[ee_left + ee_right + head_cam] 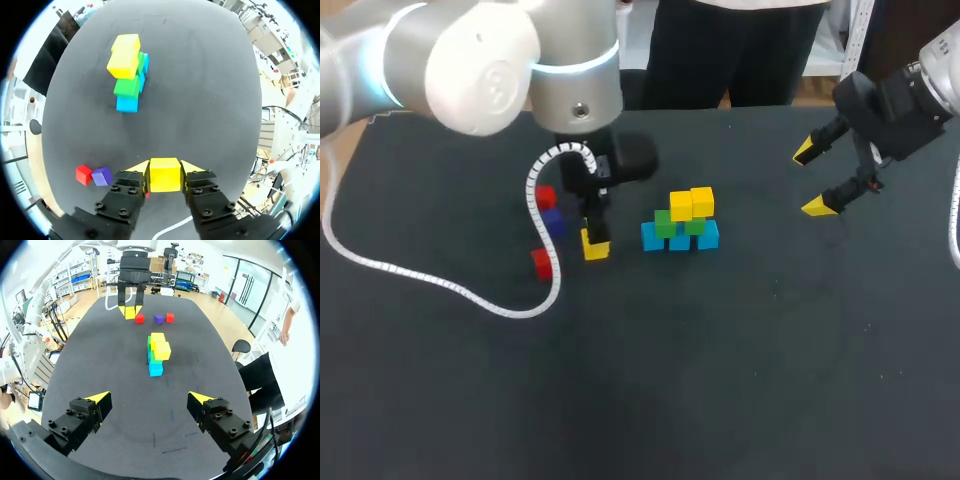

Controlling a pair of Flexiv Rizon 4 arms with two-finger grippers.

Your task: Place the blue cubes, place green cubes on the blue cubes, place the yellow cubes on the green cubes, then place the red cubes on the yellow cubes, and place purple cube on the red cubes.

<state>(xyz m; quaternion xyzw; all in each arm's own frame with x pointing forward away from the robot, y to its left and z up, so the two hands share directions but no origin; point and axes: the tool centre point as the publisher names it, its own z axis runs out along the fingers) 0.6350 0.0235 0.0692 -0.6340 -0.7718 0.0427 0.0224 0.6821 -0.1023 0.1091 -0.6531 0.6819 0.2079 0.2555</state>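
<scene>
Table (740, 390), dark, w/ stack (680, 222) mid: 3 blue cubes (652, 238) in a row running left-right, 2 green cubes (665, 224) on them, 2 yellow cubes (692, 203) on top. Left gripper (165, 170) clamps 3rd yellow cube (596, 249), left of stack. Right gripper (810, 178) spread wide, far right. 2 red cubes (541, 263), 1 purple cube (553, 221) just left of left gripper.

No text, label, number or sign can be read on anything here
</scene>
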